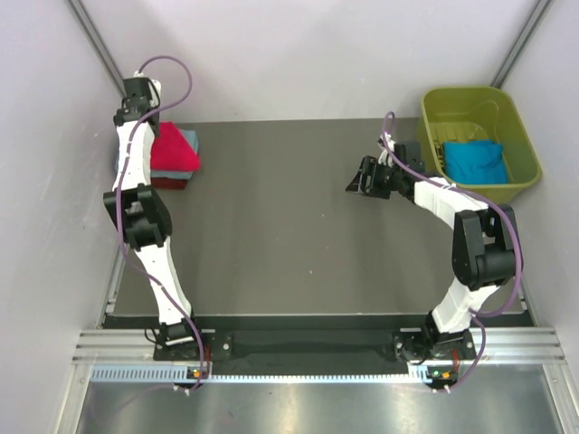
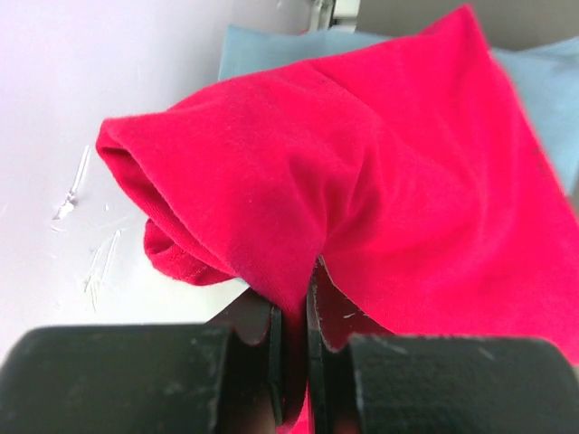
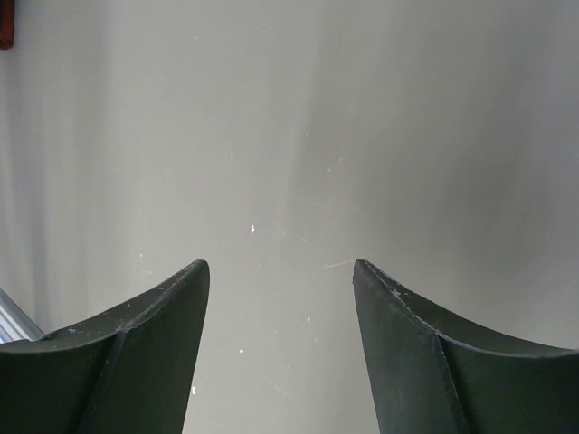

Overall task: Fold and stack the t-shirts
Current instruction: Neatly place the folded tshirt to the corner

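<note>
A folded bright red t-shirt (image 1: 174,147) lies on top of a stack at the table's far left, over a dusty blue-grey t-shirt (image 1: 192,140) and a dark red t-shirt (image 1: 170,183). My left gripper (image 1: 152,122) is shut on an edge of the bright red t-shirt (image 2: 362,181); the blue-grey t-shirt (image 2: 543,81) shows beneath it. A bright blue t-shirt (image 1: 475,160) lies crumpled in the olive-green tub (image 1: 452,99). My right gripper (image 1: 355,181) is open and empty above bare table, left of the tub; it also shows in the right wrist view (image 3: 280,267).
The olive-green tub stands at the far right corner. White walls close in both sides and the back. The dark table surface (image 1: 289,235) lies between the arms. A metal rail (image 1: 298,348) runs along the near edge.
</note>
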Robot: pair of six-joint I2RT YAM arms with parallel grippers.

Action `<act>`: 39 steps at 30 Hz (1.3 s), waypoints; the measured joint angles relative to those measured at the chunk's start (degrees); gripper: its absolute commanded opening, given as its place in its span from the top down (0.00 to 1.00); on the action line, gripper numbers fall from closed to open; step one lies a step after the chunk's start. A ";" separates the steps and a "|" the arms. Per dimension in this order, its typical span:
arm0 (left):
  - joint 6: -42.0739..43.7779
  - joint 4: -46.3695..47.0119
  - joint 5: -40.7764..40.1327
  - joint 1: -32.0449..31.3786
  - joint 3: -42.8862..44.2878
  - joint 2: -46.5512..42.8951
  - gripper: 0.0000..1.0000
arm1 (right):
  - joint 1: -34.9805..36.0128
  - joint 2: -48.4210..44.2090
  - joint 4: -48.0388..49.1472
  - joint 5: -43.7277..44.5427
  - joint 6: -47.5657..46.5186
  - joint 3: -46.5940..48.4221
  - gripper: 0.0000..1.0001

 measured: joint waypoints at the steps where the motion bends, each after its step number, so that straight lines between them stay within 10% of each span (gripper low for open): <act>1: 0.50 0.46 -0.72 -0.04 -0.70 0.00 1.00 | 0.00 0.00 0.04 0.00 0.00 0.00 0.35; 34: 14.78 24.33 -13.66 -2.67 4.20 13.99 0.96 | 0.00 -1.86 0.57 0.11 0.00 -2.95 0.35; 38: 14.75 25.33 -16.33 -2.82 2.80 14.36 0.72 | 0.00 -2.12 0.57 0.22 -0.02 -2.97 0.35; 39: 14.62 25.40 -17.07 -2.80 2.25 14.36 0.51 | 0.00 -2.25 0.57 0.24 -0.04 -2.97 0.35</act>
